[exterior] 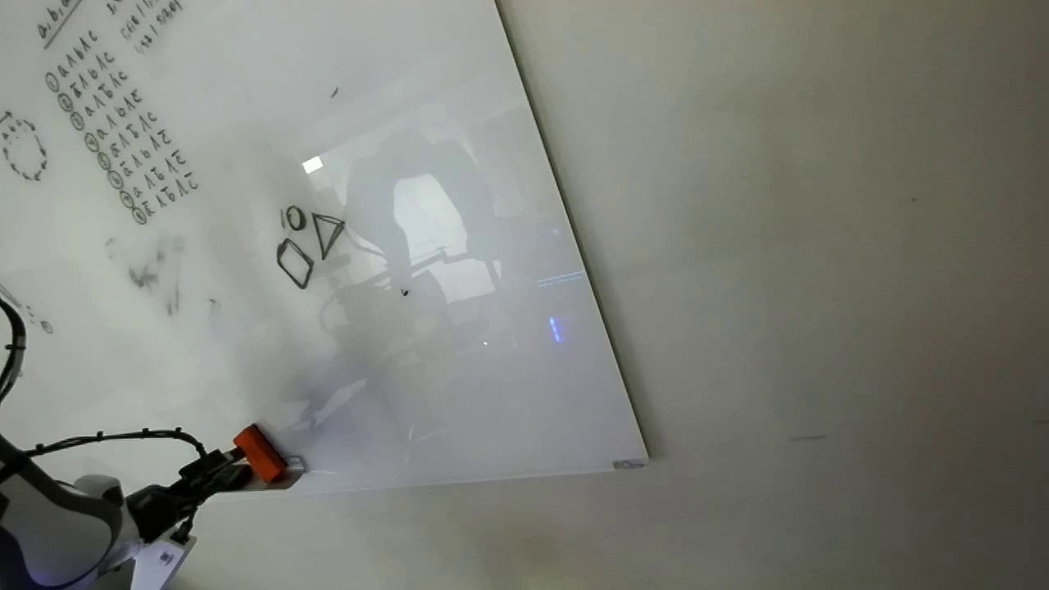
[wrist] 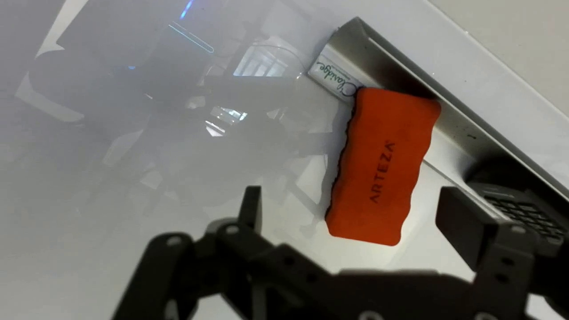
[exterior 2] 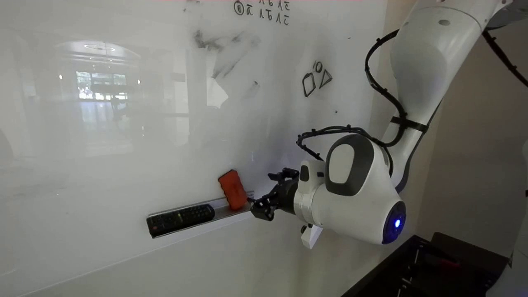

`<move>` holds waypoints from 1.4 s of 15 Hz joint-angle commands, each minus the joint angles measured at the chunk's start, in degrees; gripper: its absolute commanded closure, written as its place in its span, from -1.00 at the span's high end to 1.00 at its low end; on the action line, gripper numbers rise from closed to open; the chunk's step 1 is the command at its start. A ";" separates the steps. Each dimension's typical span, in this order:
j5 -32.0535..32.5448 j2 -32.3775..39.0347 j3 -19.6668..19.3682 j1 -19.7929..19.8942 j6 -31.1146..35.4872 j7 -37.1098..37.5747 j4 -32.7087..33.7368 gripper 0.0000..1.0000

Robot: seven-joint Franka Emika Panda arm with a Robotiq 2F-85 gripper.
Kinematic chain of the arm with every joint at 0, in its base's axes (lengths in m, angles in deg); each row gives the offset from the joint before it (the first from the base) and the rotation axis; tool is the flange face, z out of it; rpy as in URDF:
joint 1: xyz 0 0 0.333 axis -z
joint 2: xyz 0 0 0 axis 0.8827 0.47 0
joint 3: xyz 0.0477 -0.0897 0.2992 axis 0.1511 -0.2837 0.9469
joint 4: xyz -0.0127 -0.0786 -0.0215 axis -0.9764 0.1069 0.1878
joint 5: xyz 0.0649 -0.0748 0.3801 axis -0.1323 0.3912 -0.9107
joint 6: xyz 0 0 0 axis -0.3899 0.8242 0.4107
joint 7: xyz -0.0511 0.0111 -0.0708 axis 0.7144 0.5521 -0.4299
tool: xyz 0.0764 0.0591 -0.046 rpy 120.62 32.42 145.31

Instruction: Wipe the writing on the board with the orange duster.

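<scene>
A large glossy white board covers part of a pale wall; in an exterior view its side edge slants down to a lower corner, with more wall beyond. Near the bottom edge juts a narrow metal tray, where a black remote and the orange duster sit near each other. From the tray to the writing, small black outlines of a circle, a triangle and a four-sided shape, stretches a broad sweep of free board with reflections in it. Room is tighter at the tray, whose raised lip passes just beside the duster's lower end.

The black claw is spread wide and holds nothing. In the wrist view its fingers show on either side of the duster's free end, with a gap at each, the narrower one towards the remote; how near they are in depth, I cannot tell.

The duster is tilted. One short end is down in the tray, and the other rises in front of the board, leaning to the upper left in both exterior views. Its broad orange face is turned outward. In the wrist view the long axis runs steeply from upper right to lower left, with ARTEZA printed along it.
</scene>
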 commanded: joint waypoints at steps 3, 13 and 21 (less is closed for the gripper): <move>4.27 1.14 -0.77 0.46 -3.70 3.44 0.82 1.00; 6.05 1.95 -0.65 0.96 -2.27 6.10 0.70 1.00; 9.58 5.95 -0.96 0.15 -11.85 10.00 1.47 1.00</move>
